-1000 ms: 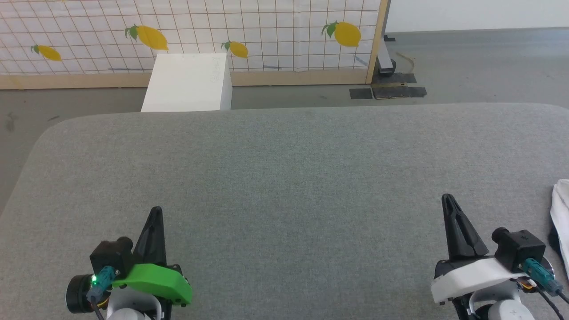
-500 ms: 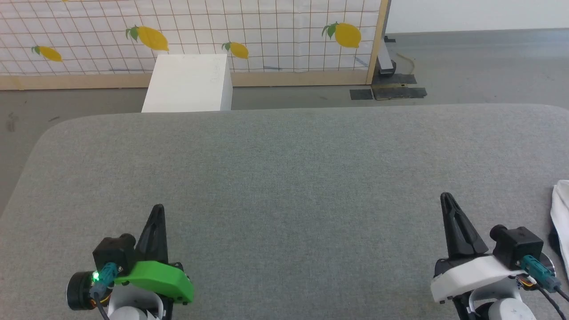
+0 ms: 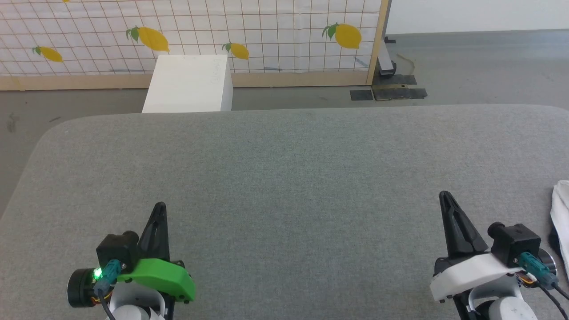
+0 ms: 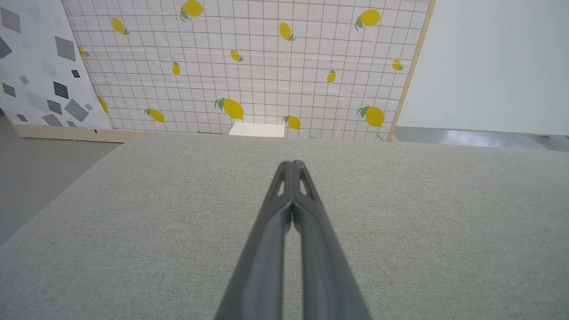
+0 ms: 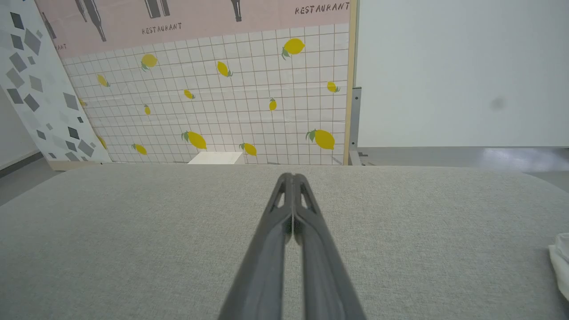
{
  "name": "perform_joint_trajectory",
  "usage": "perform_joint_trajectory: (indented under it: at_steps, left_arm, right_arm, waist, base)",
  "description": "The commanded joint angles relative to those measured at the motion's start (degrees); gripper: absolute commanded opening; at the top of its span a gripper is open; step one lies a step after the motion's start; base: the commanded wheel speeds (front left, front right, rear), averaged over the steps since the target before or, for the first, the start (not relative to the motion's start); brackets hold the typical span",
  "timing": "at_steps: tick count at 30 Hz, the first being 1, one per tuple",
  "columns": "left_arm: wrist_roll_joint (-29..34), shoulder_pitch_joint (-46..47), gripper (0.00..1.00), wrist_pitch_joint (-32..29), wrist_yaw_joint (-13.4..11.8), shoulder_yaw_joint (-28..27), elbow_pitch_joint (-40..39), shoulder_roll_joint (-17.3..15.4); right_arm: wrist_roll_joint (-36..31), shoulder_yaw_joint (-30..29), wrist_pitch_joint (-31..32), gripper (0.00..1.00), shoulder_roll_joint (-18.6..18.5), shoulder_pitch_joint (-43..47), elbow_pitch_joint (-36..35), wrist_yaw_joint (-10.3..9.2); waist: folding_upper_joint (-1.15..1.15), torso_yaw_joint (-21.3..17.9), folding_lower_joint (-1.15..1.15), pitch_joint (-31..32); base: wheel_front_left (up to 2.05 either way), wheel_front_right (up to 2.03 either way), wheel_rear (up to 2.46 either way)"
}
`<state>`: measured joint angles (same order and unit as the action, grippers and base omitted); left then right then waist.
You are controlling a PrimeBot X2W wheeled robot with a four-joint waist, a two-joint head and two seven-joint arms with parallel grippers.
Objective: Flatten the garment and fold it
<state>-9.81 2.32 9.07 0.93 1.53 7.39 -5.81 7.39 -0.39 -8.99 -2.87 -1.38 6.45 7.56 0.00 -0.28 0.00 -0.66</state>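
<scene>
- Head view places the garment point(image 3: 561, 218) at the near right of the grey fabric-covered worktop point(image 3: 284, 169). Only a sliver of white cloth with a dark patch beside it shows, cut off by the frame border. The right wrist view catches the same white fold point(image 5: 561, 262) at its right side. Most of the garment is out of frame, so I cannot tell how it is bunched.
- The left gripper point(image 3: 159, 208) and right gripper point(image 3: 445, 196) sit at the near side, both pointing toward the far edge. On each, the jaws are pressed fully together with nothing between them.
- Handling, as a judgement: this is a light, limp shirt that will drape, crumple if pushed and drag on the weave. It is not fragile. A pinch at a hem, shoulder seam or sleeve end should serve better than one mid-panel.
- Room: a broad stretch of worktop runs leftward for spreading the shirt. The right gripper is near the cloth and the left is well apart from it.
- Edges: the far edge and the rounded far-left corner drop to the floor, with a white box point(image 3: 189, 84) just beyond. Cloth at the right side could slide off.
</scene>
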Motion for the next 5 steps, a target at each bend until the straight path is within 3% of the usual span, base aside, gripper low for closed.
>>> perform_joint_trajectory:
  at_steps: [1,5]
  left_arm:
    - [0.6,-0.9,0.00,-0.4,-0.4,-0.2,-0.4,0.3]
    - [1.1,-1.0,0.00,-0.9,-0.4,-0.2,-0.8,0.4]
  right_arm:
    - [-0.6,0.1,0.4,0.00,0.0,0.6,-0.5,-0.03]
    - [-1.0,0.1,0.9,0.00,0.0,0.6,-0.8,-0.03]
  waist:
    - [0.00,0.0,0.00,0.0]
    - [0.00,0.0,0.00,0.0]
  base:
    - [0.00,0.00,0.00]
    - [0.00,0.00,0.00]
